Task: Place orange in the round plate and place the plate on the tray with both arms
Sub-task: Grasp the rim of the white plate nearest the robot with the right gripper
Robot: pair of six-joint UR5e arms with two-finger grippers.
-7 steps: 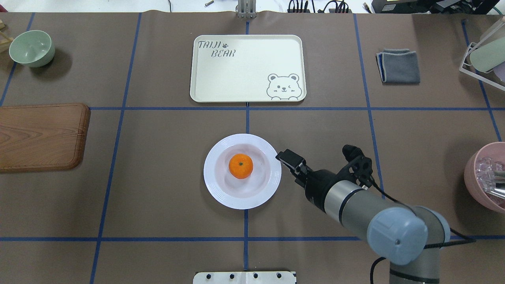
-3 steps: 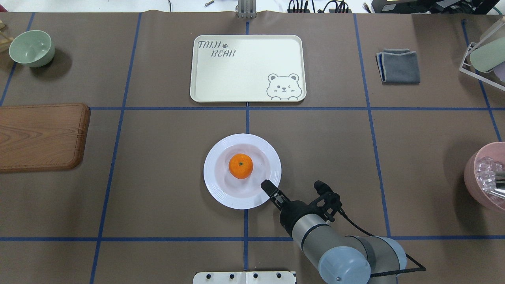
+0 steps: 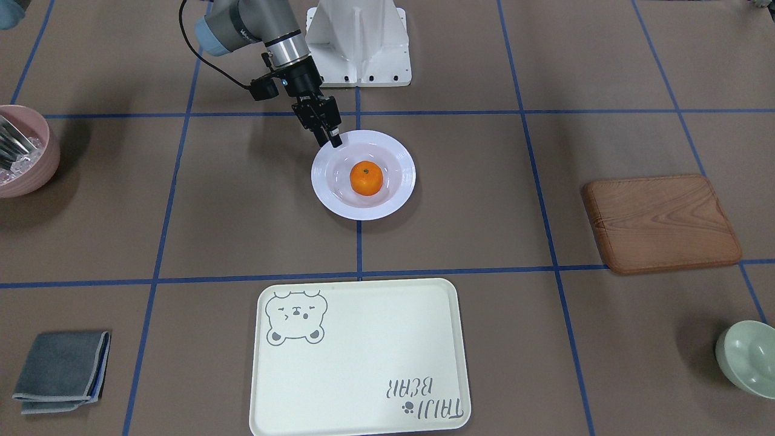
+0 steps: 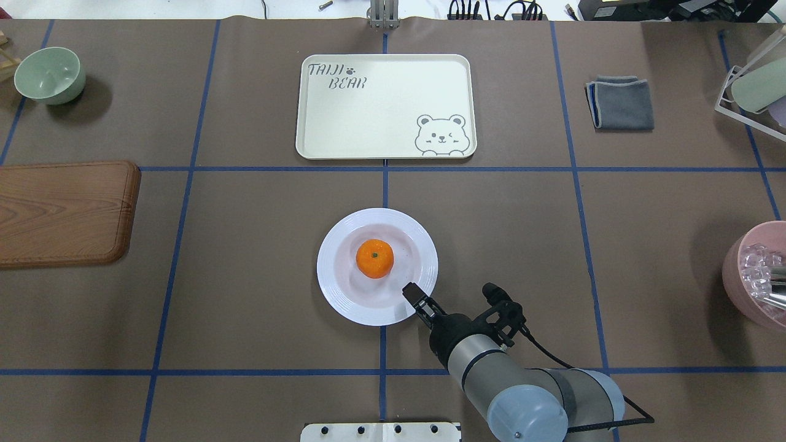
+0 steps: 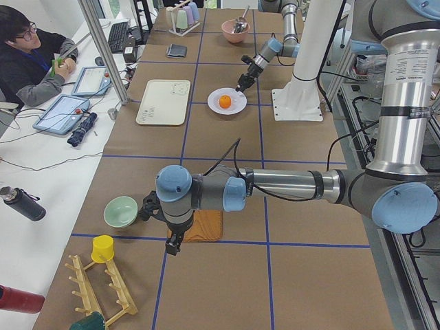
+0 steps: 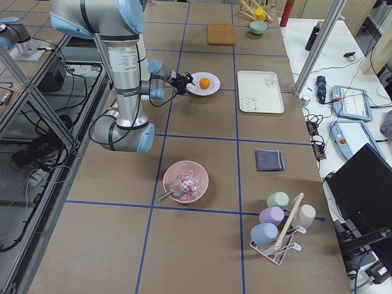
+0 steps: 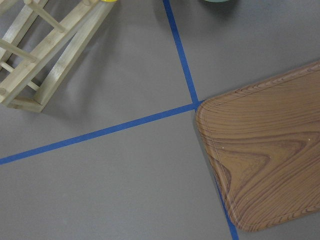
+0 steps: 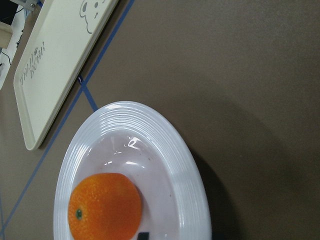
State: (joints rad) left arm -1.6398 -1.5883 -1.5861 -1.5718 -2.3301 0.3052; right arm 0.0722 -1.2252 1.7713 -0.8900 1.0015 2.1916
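The right tool (image 4: 410,293) is half open and closing; the round plate (image 4: 334,288) rim is best pinched deeply, orange (image 4: 374,258) kept level

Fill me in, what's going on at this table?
The orange sits in the round plate, which is on the table, not yet on the tray. The right pincer is at the plate's rim on the robot's side; it is still closing. The left pincer hangs far off by the wooden board.
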